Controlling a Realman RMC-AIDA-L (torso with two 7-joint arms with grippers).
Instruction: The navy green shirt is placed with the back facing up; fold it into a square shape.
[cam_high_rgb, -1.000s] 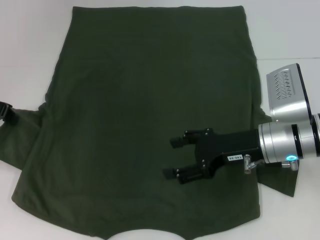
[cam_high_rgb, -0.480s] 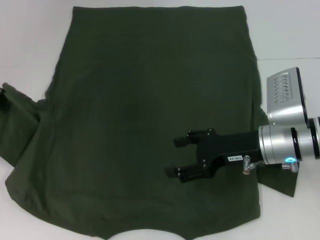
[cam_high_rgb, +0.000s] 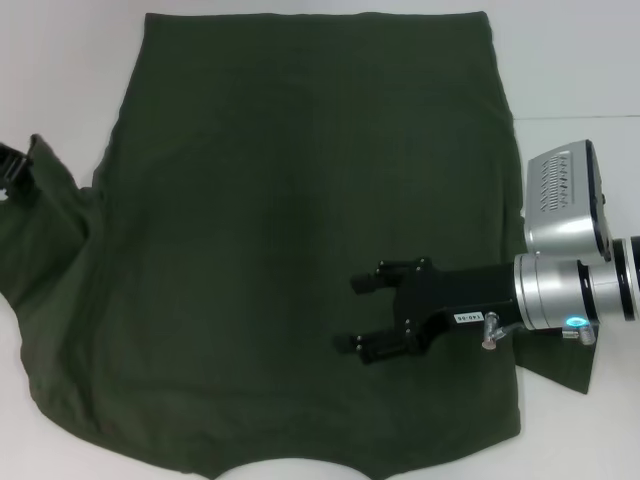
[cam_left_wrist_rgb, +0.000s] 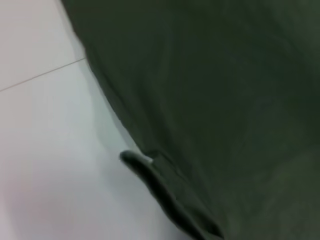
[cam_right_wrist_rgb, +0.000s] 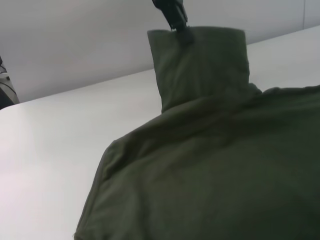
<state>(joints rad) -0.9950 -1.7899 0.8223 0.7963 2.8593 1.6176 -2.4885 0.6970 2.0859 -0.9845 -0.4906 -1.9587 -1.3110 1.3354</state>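
Observation:
The navy green shirt (cam_high_rgb: 300, 200) lies spread on the white table, plain side up, with its collar edge toward me. At the far left, my left gripper (cam_high_rgb: 10, 172) is shut on the hem of the left sleeve (cam_high_rgb: 45, 230) and holds it lifted off the table. The right wrist view shows that raised sleeve (cam_right_wrist_rgb: 200, 60) hanging from the left gripper (cam_right_wrist_rgb: 174, 15). My right gripper (cam_high_rgb: 352, 314) is open low over the shirt's right half, nothing between its fingers. The left wrist view shows only shirt fabric (cam_left_wrist_rgb: 225, 100) and table.
White table (cam_high_rgb: 60, 60) shows around the shirt on the left, right and far side. My right arm's silver wrist (cam_high_rgb: 565, 290) reaches in over the shirt's right edge, and the right sleeve (cam_high_rgb: 565, 375) pokes out beneath it.
The left gripper has lifted the left sleeve higher and drawn it inward, dragging the shirt's lower left corner along. The right gripper has shifted slightly to the right.

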